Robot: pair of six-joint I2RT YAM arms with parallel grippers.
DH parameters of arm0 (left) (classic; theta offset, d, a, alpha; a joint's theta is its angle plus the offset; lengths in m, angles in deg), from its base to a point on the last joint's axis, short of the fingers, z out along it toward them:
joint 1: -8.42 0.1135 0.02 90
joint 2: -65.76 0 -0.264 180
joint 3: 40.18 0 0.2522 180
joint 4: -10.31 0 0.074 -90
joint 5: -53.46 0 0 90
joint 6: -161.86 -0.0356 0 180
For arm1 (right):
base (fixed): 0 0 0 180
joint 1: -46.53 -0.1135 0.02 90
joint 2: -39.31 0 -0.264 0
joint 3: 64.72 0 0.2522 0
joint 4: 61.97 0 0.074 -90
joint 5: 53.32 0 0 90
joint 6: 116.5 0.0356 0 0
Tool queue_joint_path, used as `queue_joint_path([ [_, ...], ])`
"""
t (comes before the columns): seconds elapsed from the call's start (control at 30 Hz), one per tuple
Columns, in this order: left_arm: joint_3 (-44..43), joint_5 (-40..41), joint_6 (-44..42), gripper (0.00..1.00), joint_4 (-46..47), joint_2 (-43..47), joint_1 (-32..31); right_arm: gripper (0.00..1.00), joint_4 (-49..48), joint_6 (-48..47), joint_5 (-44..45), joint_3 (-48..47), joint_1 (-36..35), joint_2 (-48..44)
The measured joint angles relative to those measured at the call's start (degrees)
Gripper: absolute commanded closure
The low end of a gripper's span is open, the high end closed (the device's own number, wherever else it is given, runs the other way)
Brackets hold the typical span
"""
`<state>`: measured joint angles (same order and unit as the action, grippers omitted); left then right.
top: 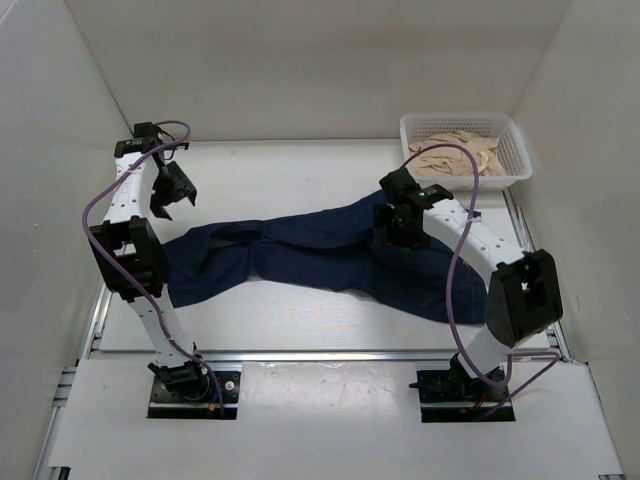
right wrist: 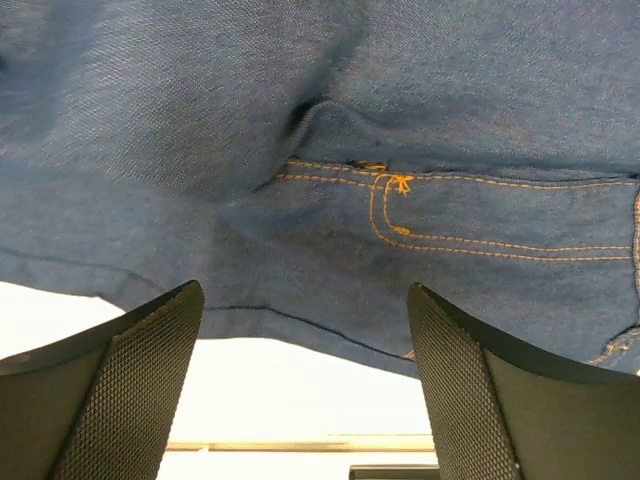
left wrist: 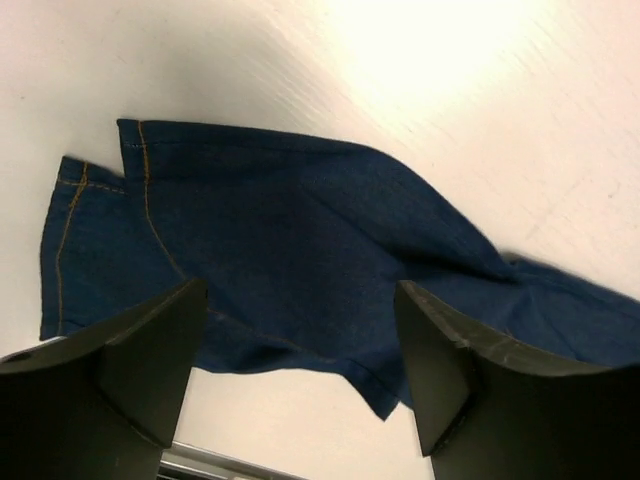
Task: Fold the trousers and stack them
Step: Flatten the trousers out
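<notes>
- The trousers (top: 330, 250) lie unfolded across the desk (top: 300, 170), legs towards my left;
- left fingers (left wrist: 140, 350) wide above the hems; right fingers (right wrist: 140, 350) wide above the upper part; both empty;
- I judge the first fold is next: grip both ends, bring them together.

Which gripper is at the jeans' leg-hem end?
The left gripper: its view shows the jeans' stitched leg hems, while the right gripper faces fly stitching.

The trousers (top: 320, 250) are laid across the table (top: 300, 180). A basket (top: 520, 150) is set behind their right end, and cloths (top: 455, 155) are contained in it.
</notes>
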<state>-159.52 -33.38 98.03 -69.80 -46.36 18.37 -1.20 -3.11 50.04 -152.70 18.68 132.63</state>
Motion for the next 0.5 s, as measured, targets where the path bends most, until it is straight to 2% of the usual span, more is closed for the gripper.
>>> queue_joint_path([
  [0.03, 0.1, 0.2, 0.1, 0.38, 0.1, -0.2, 0.1, 0.13, 0.1, -0.2, 0.0, 0.0, -0.3, -0.6],
  [0.07, 0.2, 0.3, 0.0, 0.58, 0.1, -0.2, -0.1, 0.13, 0.2, -0.3, 0.0, 0.0, -0.2, -1.6],
  [0.13, 0.2, 0.3, -0.4, 0.9, 0.8, 0.8, -1.0, 0.21, 0.5, -0.4, -0.3, -0.3, 2.4, -4.8],
  [0.17, 0.2, 0.3, -0.7, 0.9, 1.1, 1.3, -1.5, 0.51, 0.5, -0.5, -0.4, -0.6, 4.2, -6.6],
  [0.27, 0.2, 0.9, -1.4, 0.9, 1.5, 2.2, -2.6, 0.93, 0.1, -0.2, -1.0, -1.3, 13.7, -11.4],
  [0.3, 0.2, 1.1, -1.4, 0.82, 1.6, 2.1, -2.8, 0.94, -0.1, 0.3, -1.4, -1.4, 17.3, -12.3],
  [0.33, 0.2, 1.5, -1.2, 0.65, 1.6, 1.9, -2.8, 0.92, -0.4, 1.0, -2.2, -1.3, 20.9, -12.5],
  [0.37, 0.2, 2.1, -1.3, 0.37, 1.6, 1.4, -2.8, 0.83, -0.6, 1.6, -3.0, -1.3, 24.2, -12.1],
  [0.4, 0.2, 2.7, -0.9, 0.06, 1.7, 0.8, -2.8, 0.65, -1.0, 2.1, -4.4, -1.2, 27.5, -11.1],
  [0.43, 0.2, 3.2, -0.5, 0.0, 1.6, -0.1, -2.7, 0.55, -1.5, 2.8, -5.6, -1.0, 30.2, -9.6],
  [0.5, 0.5, 3.8, 0.2, 0.0, 1.7, -2.1, -2.7, 0.36, -2.0, 3.9, -7.3, -0.9, 33.8, -5.6],
])
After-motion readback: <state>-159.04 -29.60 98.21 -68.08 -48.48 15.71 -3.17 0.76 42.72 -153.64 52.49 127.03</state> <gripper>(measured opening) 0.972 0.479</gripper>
